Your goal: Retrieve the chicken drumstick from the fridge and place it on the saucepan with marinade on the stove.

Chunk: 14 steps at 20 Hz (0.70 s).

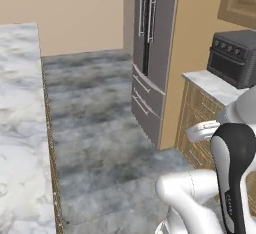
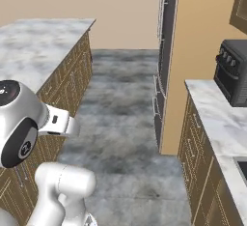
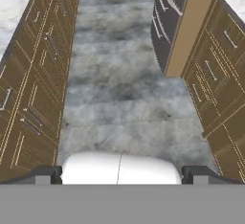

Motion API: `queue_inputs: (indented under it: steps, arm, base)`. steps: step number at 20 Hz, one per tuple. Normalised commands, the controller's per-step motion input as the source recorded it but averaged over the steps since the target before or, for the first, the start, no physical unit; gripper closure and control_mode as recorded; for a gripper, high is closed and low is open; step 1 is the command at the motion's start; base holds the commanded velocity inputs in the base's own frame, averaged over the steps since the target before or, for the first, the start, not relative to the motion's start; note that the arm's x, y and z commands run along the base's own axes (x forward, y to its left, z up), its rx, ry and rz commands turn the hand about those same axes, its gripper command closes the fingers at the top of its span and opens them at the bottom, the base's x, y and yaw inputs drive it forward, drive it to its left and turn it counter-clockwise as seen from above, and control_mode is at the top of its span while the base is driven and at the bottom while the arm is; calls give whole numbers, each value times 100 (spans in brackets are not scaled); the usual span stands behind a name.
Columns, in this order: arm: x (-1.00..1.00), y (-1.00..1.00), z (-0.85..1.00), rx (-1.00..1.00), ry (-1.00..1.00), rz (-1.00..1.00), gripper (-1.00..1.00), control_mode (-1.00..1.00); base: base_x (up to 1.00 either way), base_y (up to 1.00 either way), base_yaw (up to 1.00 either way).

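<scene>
The tall grey fridge [image 1: 150, 43] stands against the right wall with both doors and both drawers shut. It appears edge-on in the right base view [image 2: 166, 51], and its drawers show at the top of the hand view [image 3: 167, 7]. The chicken drumstick is hidden. The saucepan, the marinade and the stove are out of view. My gripper [image 3: 122, 175] points down the floor aisle, well short of the fridge. Its fingertips [image 3: 45, 174] stand far apart, open, with nothing between them.
A marble island counter [image 1: 20, 128] [image 2: 38, 41] with wooden cabinet fronts [image 3: 33, 74] runs along the left. On the right, a black toaster oven [image 1: 235, 58] [image 2: 234, 75] sits on a marble counter [image 2: 217, 119]. The grey floor [image 1: 100, 128] between them is free.
</scene>
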Motion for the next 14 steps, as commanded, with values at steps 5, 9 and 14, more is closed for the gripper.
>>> queue_inputs:
  steps: [5,9,14]
  arm:
    - [0,0,0,0,0,0,-100,100]
    - [0,0,0,0,0,0,-100,100]
    - [0,0,0,0,0,0,-100,100]
  base:
    - [100,0,-12]
    - [100,0,-10]
    - [100,-1,-12]
